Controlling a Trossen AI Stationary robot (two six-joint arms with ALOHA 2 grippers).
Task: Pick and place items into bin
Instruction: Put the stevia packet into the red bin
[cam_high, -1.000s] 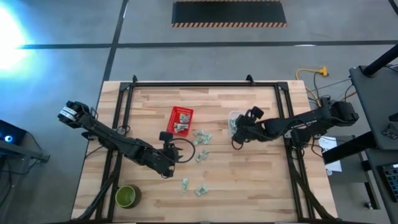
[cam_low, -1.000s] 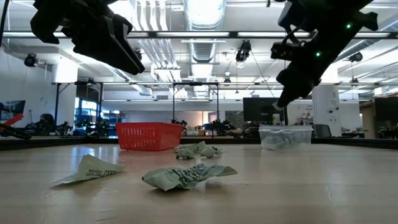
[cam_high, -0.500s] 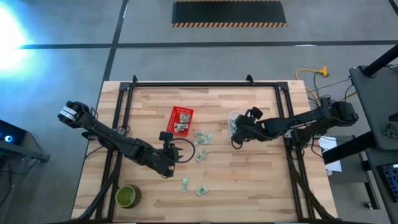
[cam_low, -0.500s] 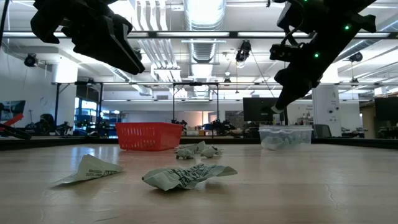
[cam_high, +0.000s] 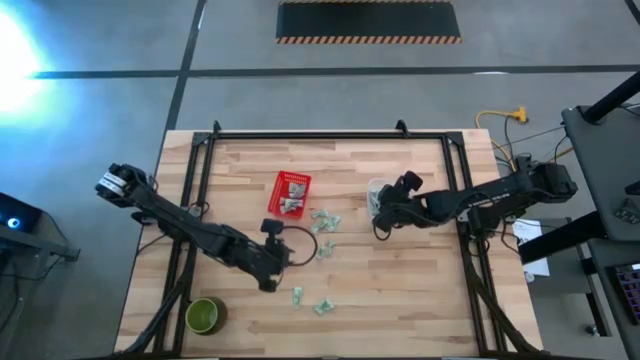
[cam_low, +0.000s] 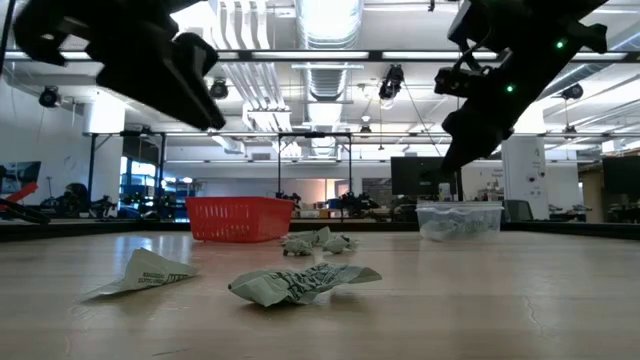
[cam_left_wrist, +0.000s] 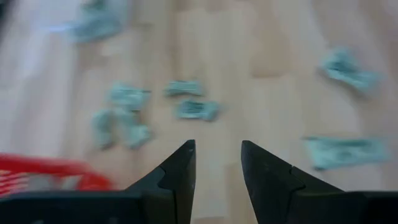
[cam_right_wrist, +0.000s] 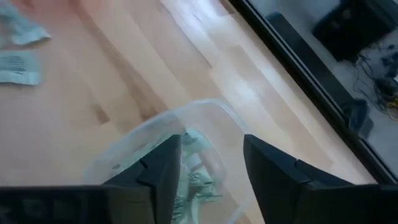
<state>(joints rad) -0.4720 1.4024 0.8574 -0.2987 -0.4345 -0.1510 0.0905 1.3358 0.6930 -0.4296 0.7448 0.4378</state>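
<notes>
From the left: the green bowl (cam_high: 205, 316) sits unused, and the left gripper (cam_left_wrist: 217, 163) hovers over the loose packets (cam_high: 322, 224), fingers parted and empty. The red basket (cam_high: 289, 193) holds a few. On the right, the right gripper (cam_right_wrist: 211, 163) hangs open and empty above the clear tub (cam_right_wrist: 163, 160), which holds several. I'd say half remains: crumpled, pale green-and-white, scattered mid-table (cam_high: 400, 290).

I see hard white glare at the high view's left edge, washing out the floor (cam_high: 30, 60). Ceiling lights (cam_low: 325, 20) blaze in the low view; both arms read as silhouettes. Left wrist view is motion-blurred, packets (cam_left_wrist: 189, 109) smeared. Right wrist view is soft; table (cam_right_wrist: 93, 81) unevenly lit.
</notes>
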